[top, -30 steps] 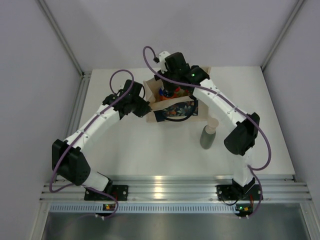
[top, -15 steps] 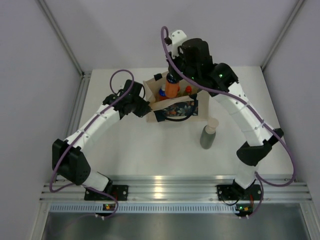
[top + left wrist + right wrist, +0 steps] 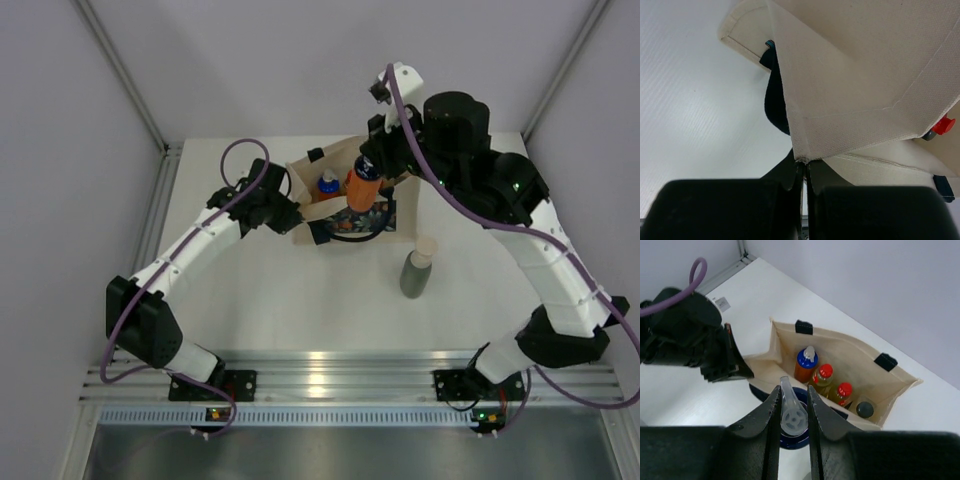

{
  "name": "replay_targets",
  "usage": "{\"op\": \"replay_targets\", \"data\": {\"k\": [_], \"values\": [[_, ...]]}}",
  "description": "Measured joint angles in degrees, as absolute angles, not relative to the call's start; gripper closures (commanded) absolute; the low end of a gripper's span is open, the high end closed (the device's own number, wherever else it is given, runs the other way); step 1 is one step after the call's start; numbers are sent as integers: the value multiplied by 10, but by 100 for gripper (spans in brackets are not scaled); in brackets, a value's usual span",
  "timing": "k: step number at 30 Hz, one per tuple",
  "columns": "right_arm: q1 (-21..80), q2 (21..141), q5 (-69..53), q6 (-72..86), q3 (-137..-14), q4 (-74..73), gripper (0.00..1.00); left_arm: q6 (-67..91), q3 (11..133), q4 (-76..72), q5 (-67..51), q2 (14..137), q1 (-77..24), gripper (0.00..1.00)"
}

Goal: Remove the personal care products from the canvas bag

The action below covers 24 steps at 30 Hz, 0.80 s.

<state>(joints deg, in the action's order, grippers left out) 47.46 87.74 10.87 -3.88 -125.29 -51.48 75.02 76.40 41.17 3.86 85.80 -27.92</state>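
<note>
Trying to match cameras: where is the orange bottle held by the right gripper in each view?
Top external: orange bottle, centre, over the canvas bag's mouth.
Left wrist: not in it.
Right wrist: bottom centre, only its top, in the right gripper.
Shared landmark: the canvas bag.

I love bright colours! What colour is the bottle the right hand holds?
Orange bottle, best in the top view.

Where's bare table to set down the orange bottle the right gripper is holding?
Widest bare patch: the table in front of the canvas bag, between the left arm and the grey-green bottle. There is also a narrower strip right of that bottle. Crowded: the bag's left edge, pinched by the left gripper, and over the bag, where the right gripper holds the orange bottle.
</note>
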Motion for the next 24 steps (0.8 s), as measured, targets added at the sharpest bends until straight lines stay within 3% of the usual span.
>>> {"op": "replay_targets", "data": {"k": [7, 24], "values": [[479, 732, 70, -18, -981, -425, 100, 750, 767, 413, 39, 860, -279, 100], [480, 623, 27, 22, -512, -130, 100, 749, 769, 414, 38, 861, -279, 100]]}}
